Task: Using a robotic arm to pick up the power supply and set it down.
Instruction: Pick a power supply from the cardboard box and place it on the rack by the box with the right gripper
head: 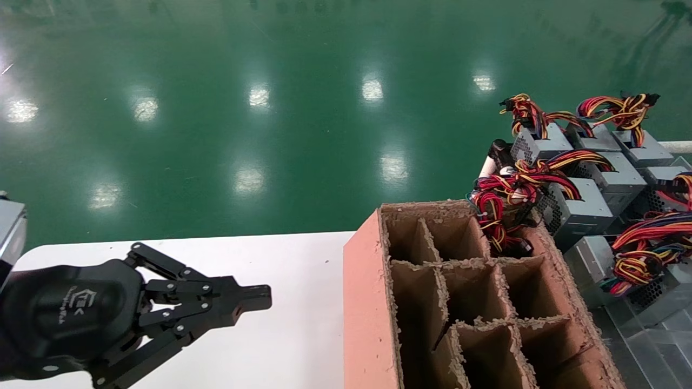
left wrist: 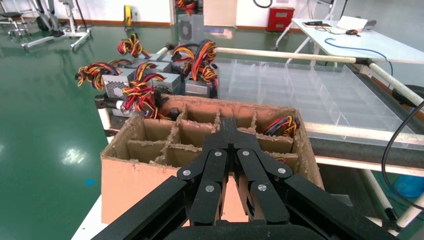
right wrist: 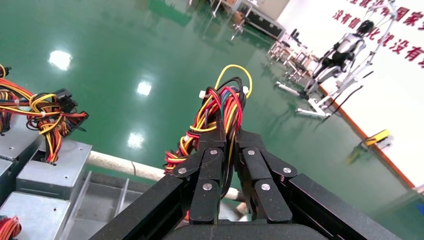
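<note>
Right end effector (right wrist: 227, 137) pinches a wire bundle (right wrist: 220, 107) between its fingers, high above the green floor; the power supply itself is hidden, probably hanging by those wires below the grip; this arm is out of the head view; left end effector (head: 254, 299) parked over the white worktop (head: 270, 335), fingers together, empty; divided cardboard box (head: 465, 292) beside it looks like the drop target; spare units (head: 581, 208) stacked just beyond the box.

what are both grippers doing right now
Left gripper: shut, holding nothing, over the white table.
Right gripper: shut on the power supply's wire bundle.
</note>
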